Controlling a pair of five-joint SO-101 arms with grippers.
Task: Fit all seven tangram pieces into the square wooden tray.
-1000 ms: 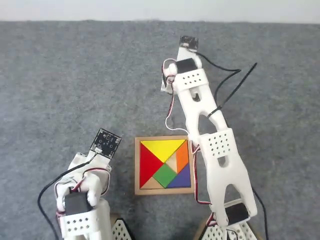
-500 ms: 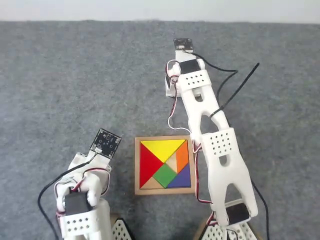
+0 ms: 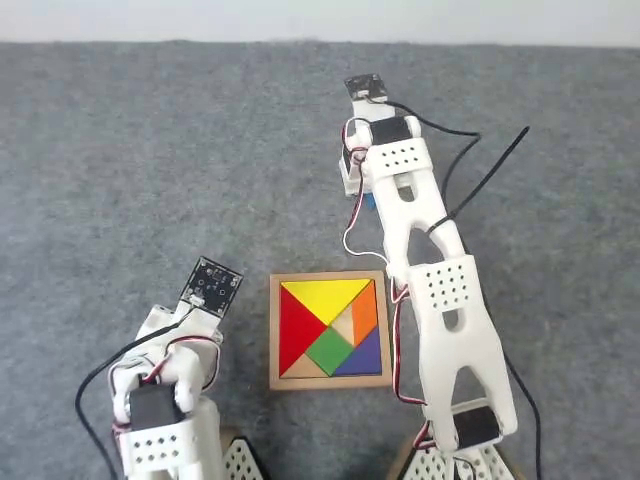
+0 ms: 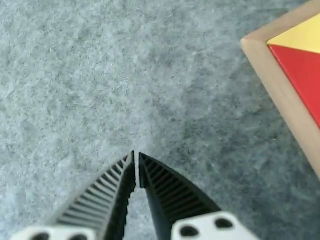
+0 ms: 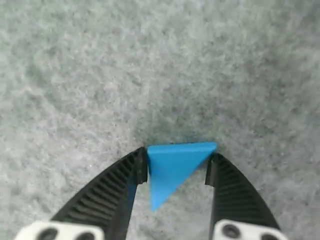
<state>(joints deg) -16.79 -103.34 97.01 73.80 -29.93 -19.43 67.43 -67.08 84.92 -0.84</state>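
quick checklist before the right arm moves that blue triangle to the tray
1. Blue triangular piece gripped on both sides by right gripper: ok
2. Piece lifted off grey carpet: cannot tell
3. Square wooden tray shows an unfilled wood-coloured triangle: ok
4. That gap fits this piece: cannot tell
5. Left gripper shut, beside the tray, not over it: ok

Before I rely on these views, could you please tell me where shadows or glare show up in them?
High view: soft, even light, no glare on the tray, no hard shadows. Right wrist view: no distinct shadow on the carpet just beyond the blue triangle held in the right hand. Left wrist view: a mild shadow on the carpet beside the tray's rim.
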